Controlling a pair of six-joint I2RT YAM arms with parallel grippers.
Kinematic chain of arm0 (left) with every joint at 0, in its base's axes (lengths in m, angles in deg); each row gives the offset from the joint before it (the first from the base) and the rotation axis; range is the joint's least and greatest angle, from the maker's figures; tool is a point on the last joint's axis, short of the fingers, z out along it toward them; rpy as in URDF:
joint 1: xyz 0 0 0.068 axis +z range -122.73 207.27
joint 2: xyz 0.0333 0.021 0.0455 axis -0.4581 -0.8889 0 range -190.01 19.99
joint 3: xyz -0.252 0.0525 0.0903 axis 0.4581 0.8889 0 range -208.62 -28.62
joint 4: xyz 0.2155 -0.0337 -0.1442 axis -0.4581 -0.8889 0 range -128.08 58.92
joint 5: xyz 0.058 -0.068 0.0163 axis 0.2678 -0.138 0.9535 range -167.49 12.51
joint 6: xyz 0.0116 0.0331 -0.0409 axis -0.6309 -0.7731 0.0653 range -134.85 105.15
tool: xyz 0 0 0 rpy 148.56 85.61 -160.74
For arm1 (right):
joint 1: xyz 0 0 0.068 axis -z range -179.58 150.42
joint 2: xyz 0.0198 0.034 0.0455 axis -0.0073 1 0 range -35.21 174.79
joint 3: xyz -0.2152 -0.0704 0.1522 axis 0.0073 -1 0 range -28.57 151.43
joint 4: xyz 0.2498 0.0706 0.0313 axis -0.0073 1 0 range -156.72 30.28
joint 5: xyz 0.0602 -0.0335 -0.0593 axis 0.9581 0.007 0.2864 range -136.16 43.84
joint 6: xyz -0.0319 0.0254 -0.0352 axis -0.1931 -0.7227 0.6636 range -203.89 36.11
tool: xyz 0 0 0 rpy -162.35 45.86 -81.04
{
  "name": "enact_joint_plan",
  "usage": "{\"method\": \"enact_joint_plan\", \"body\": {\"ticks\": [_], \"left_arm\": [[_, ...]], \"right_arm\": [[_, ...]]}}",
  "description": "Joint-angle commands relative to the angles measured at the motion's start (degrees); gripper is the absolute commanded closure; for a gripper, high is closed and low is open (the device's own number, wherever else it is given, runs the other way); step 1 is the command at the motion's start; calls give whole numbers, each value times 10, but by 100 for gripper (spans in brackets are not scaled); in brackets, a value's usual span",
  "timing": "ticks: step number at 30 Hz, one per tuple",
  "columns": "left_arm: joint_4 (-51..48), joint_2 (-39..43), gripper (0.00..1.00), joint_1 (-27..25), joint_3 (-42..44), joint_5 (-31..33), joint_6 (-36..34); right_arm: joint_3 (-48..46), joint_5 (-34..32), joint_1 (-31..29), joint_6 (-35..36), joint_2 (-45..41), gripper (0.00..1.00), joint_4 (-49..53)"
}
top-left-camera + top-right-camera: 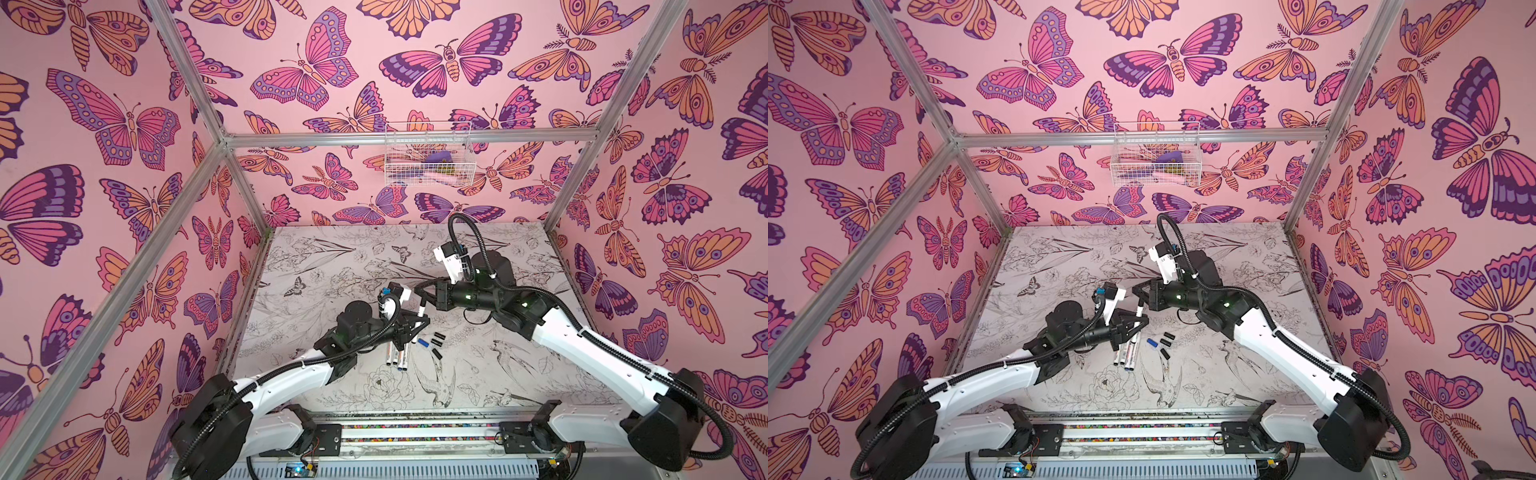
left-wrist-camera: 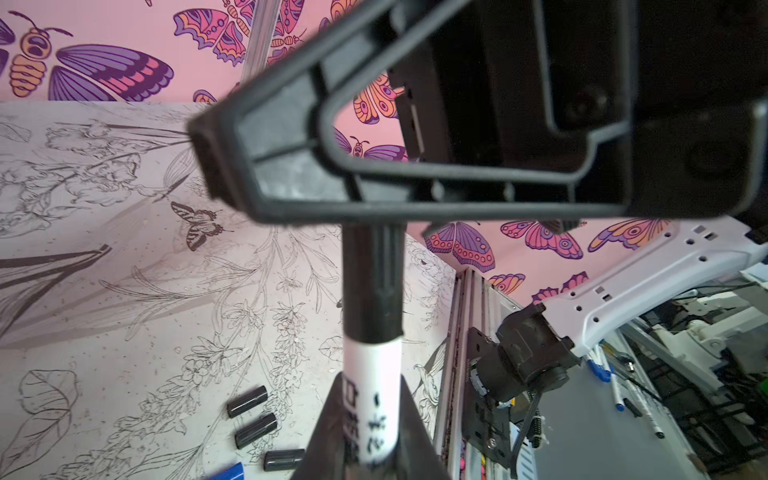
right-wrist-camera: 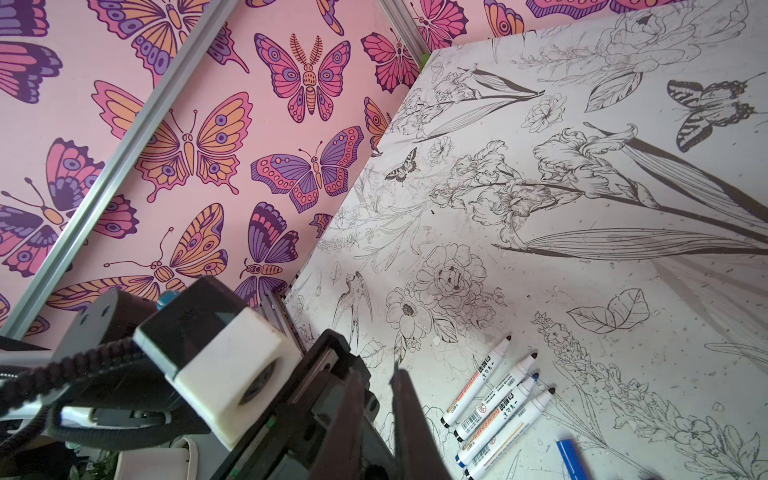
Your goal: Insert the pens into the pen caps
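My left gripper (image 1: 423, 322) (image 2: 374, 399) is shut on the white barrel of one pen (image 1: 420, 313) (image 2: 374, 370), held upright above the table. A black pen cap (image 2: 372, 282) sits over its upper end. The top of that cap vanishes between the fingers of my right gripper (image 1: 420, 296) (image 3: 377, 370), which is shut on it. Several other pens (image 1: 398, 353) (image 3: 498, 409) lie side by side on the table, uncapped, one of them blue-tipped. Beside them lie a blue cap (image 1: 423, 343) (image 2: 226, 471) and three black caps (image 1: 436, 343) (image 2: 255, 430).
The floral table sheet (image 1: 332, 291) is walled in by pink butterfly panels and aluminium posts. A white wire basket (image 1: 428, 158) hangs on the back wall. Both arm bases sit on a rail (image 1: 415, 432) along the front edge.
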State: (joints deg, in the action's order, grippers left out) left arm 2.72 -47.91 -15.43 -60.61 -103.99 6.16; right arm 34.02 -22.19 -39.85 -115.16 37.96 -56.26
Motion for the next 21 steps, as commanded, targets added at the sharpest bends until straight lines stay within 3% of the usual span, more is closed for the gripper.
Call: {"method": "enact_joint_plan", "body": {"ticks": [1, 6, 11, 21], "left_arm": [[260, 68, 100, 8, -91, 128, -85], [261, 50, 100, 6, -115, 173, -142], [309, 22, 100, 3, -132, 173, -138], [341, -22, 100, -1, -195, 174, -167]], "right_arm": [[-76, 43, -34, 16, 44, 100, 242], [-74, 25, -68, 39, 47, 100, 265], [-75, 3, -99, 41, 71, 100, 275], [-98, 24, -107, 46, 92, 100, 251]]}}
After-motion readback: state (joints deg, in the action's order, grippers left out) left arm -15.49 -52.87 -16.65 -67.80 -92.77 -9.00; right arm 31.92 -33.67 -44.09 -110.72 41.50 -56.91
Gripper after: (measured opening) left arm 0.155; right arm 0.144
